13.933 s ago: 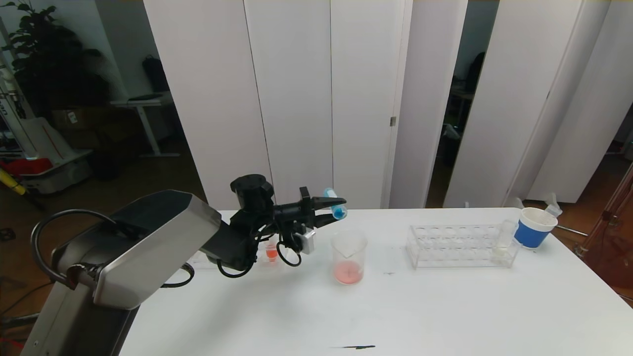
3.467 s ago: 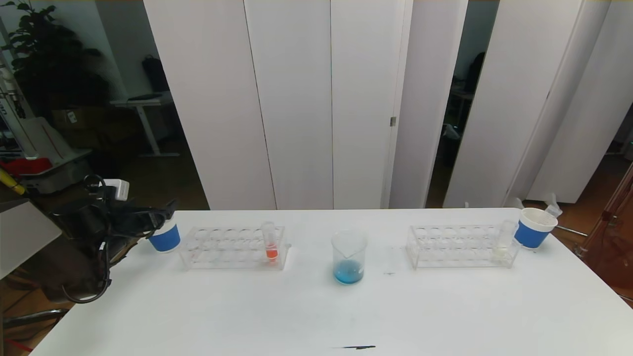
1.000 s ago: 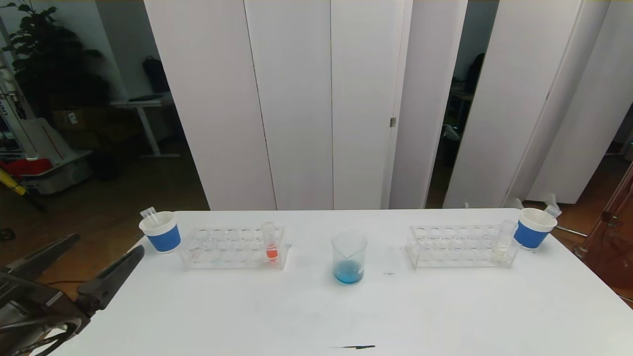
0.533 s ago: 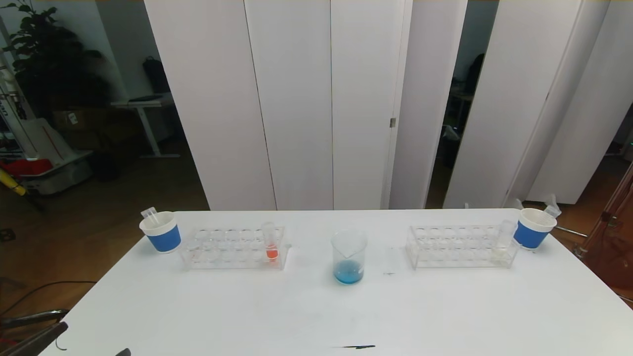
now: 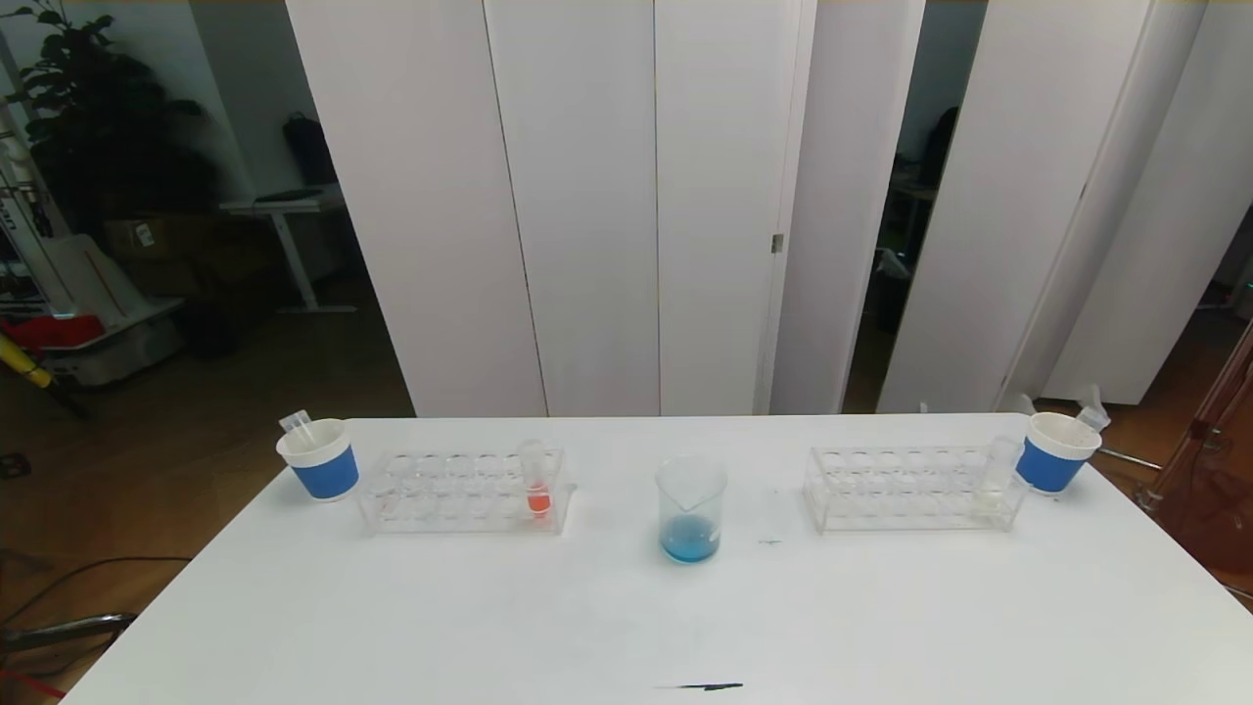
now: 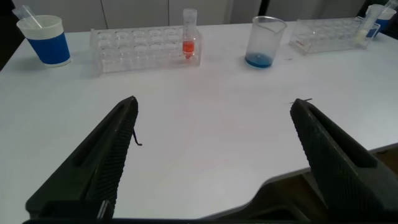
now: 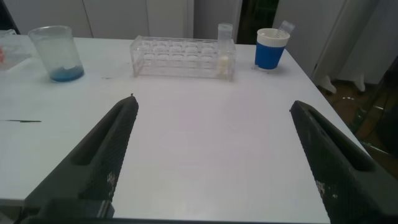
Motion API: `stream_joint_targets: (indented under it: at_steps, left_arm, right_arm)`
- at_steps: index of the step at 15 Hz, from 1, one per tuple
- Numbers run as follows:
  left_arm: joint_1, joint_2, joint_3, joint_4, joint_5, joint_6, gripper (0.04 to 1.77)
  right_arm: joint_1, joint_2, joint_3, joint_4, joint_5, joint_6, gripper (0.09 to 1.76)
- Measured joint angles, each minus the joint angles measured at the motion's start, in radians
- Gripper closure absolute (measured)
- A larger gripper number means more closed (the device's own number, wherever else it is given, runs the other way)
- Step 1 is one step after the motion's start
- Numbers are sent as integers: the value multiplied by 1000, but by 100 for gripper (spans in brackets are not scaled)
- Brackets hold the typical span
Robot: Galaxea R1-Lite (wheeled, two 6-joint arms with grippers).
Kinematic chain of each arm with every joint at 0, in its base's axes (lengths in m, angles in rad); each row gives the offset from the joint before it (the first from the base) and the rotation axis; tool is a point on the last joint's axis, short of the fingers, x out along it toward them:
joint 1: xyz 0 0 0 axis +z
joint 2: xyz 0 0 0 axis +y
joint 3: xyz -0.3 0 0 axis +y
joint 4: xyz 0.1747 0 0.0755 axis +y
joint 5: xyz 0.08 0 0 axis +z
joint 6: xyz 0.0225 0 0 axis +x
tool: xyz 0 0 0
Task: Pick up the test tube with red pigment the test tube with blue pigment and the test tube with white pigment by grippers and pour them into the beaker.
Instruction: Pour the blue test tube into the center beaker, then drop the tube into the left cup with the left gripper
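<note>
The left gripper (image 6: 214, 134) and right gripper (image 7: 214, 134), dark grey with long tapered fingers, hang spread wide and empty at the table's near edge. The clear glass beaker (image 5: 691, 509) stands mid-table with blue liquid at its bottom. The clear test tube with white pigment (image 5: 996, 478) stands upright in the right transparent rack (image 5: 905, 488). No writing is legible.

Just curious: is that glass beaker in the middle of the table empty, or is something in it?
Not empty. The beaker stands upright with a shallow layer of blue liquid at its bottom; most of it is unfilled.
</note>
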Motion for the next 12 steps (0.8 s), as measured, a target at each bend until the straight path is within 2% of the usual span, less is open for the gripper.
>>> stream_joint_targets:
  at_steps: [1, 3, 6, 7, 12]
  left_arm:
    - [0, -37, 4, 42, 28, 0, 6]
    - [0, -91, 2, 60, 54, 26, 6]
    - [0, -133, 13, 49, 222, 116, 6]
    - [-1, -140, 30, 43, 245, 136, 6]
    - [-2, -148, 56, 30, 261, 129, 6]
  right_arm:
    - [0, 0, 0, 0, 0, 0, 10]
    - [0, 0, 0, 0, 0, 0, 10]
    - [0, 0, 0, 0, 0, 0, 10]
    - [0, 0, 0, 0, 0, 0, 10]
    - [0, 0, 0, 0, 0, 0, 10]
